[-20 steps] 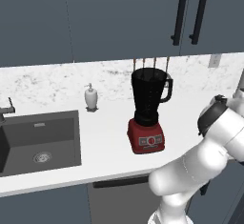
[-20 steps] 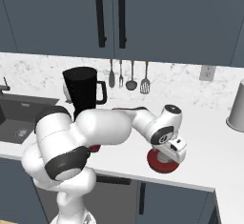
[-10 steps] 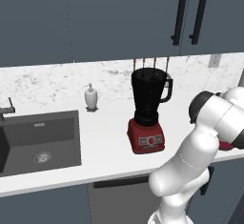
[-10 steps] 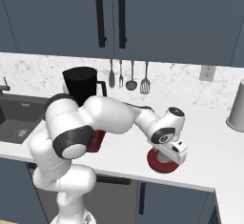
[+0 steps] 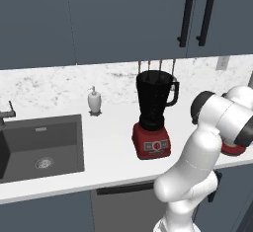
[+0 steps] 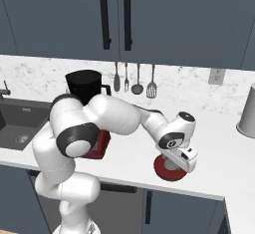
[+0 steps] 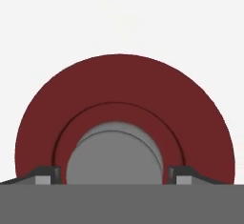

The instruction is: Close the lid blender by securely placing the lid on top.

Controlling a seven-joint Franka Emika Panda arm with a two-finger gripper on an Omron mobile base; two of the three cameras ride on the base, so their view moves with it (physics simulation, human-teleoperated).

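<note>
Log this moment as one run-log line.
gripper: open, astride lid's grey cap | lid: flat on counter | blender: jar uncovered

Even, bright rendered light — soft shadows, no blur

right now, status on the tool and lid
Tool open, fingertips either side of lid's grey cap. Lid flat on counter. Blender jar uncovered, left of it.

The arm (image 5: 217,120) swings forward over the worktop (elbow now higher), hand (image 6: 180,161) settling lower onto the lid (image 6: 162,168).
</note>
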